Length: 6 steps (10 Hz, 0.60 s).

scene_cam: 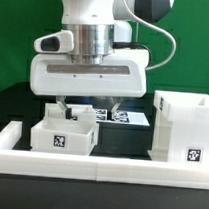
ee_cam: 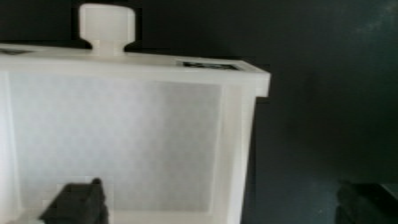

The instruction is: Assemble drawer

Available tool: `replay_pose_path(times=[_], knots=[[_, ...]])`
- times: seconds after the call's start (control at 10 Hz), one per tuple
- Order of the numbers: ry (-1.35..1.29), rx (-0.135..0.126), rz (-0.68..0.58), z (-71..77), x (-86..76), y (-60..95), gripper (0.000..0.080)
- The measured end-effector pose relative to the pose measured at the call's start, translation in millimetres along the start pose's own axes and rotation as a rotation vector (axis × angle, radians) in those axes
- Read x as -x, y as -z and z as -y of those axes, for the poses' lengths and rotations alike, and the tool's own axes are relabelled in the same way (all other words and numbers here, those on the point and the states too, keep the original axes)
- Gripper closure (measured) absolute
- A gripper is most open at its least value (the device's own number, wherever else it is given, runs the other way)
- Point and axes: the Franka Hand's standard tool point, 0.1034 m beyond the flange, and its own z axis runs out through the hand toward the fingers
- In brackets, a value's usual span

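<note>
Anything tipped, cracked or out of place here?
Nothing stands out. The small tray and the box shell both sit upright, with no damage visible. The gripper hangs open over the tray.

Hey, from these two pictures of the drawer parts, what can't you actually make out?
Exterior view: the marker board is largely hidden behind the gripper and the tray; its tags are too small to read.
Exterior view: the box shell is cut off by the frame edge.
Wrist view: part of the tray and the fingers are cut off by the frame edge; the rim tag is blurred.
</note>
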Motion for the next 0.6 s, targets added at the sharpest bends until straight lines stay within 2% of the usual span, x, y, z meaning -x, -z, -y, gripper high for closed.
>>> replay_pose_path(times=[0.3, 0.6], knots=[[-0.004, 0.023, -0.022, -7.6, 2.7, -21.9, 0.0151], [-0.002, 0.028, -0.010, -4.5, 7.4, -37.2, 0.0151]])
